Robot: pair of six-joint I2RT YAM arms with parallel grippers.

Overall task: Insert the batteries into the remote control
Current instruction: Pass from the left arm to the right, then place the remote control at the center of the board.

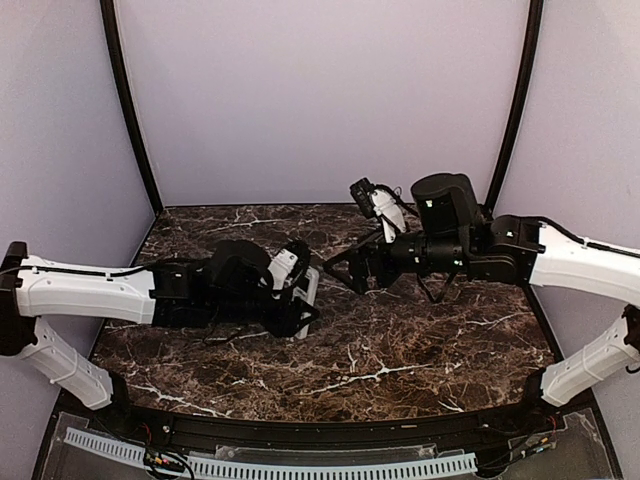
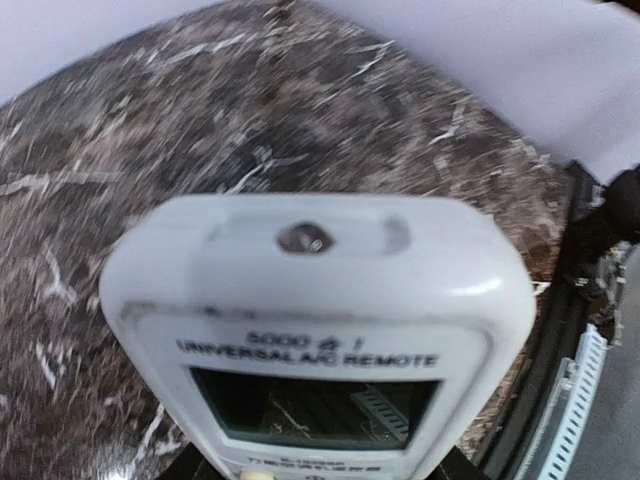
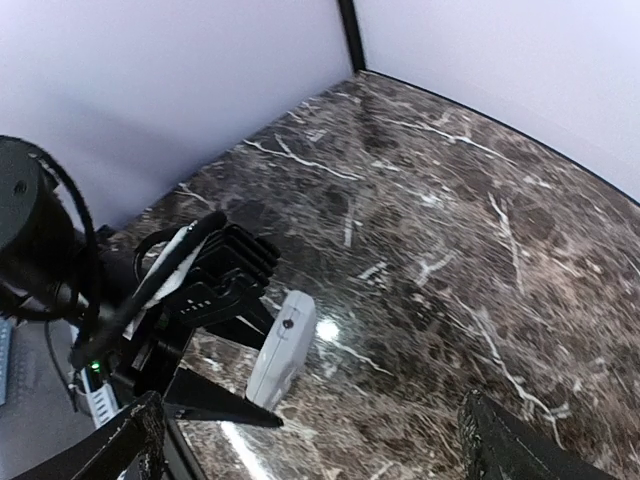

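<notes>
The left jaws grip the white remote control (image 2: 320, 330), display facing their wrist camera, over the desk (image 1: 400, 350) at nine o'clock of the wide-open, empty right jaws (no batteries visible; loading apparently still ahead).

Top cam high, wrist cams low — remote (image 2: 320, 300) shared

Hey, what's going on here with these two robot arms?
The left gripper is closed on the remote control, a white handset. It seems to hold the remote up off the dark marble table, with the display side facing the left wrist camera. The right gripper hangs close beside it, wide open and empty. No batteries show in any view, so it is not clear how far the loading has got.
</notes>
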